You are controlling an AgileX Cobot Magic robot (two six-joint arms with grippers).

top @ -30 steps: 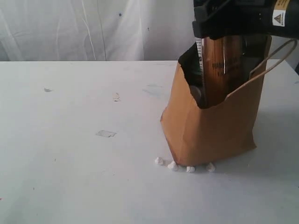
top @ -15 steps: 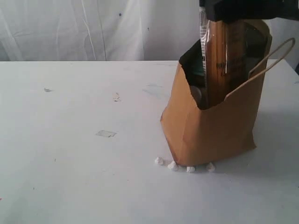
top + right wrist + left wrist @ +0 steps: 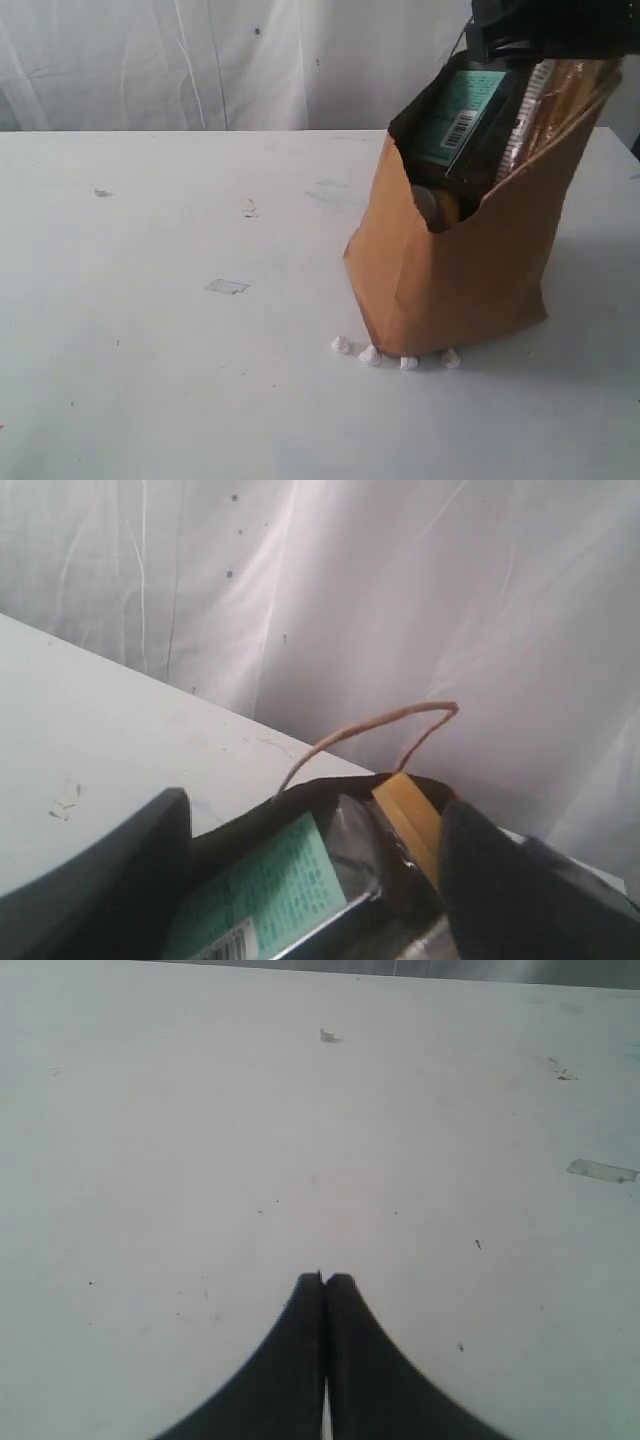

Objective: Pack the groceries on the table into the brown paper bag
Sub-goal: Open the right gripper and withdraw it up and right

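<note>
A: Status? The long spaghetti packet [image 3: 525, 115] is seen in the brown paper bag [image 3: 450, 280], tilted, with its upper end well above the rim and leaned on the far side. No other groceries are seen on the table [image 3: 150, 300].

B: Confirmed. The right gripper [image 3: 315, 820] is placed over the bag mouth. Its jaws are set wide with the teal-labelled container between them, and contact cannot be told. The left gripper [image 3: 322, 1280] is closed on nothing, over bare table.

A: Risks?

B: The bag could be tipped if the packet is dragged sideways, since it is light paper under a tall load. The twine handle [image 3: 400, 715] lies near a finger and could be snagged on lift-out, so the bag could be pulled over. The packet could be levered out if it is not seated deeper.
</note>
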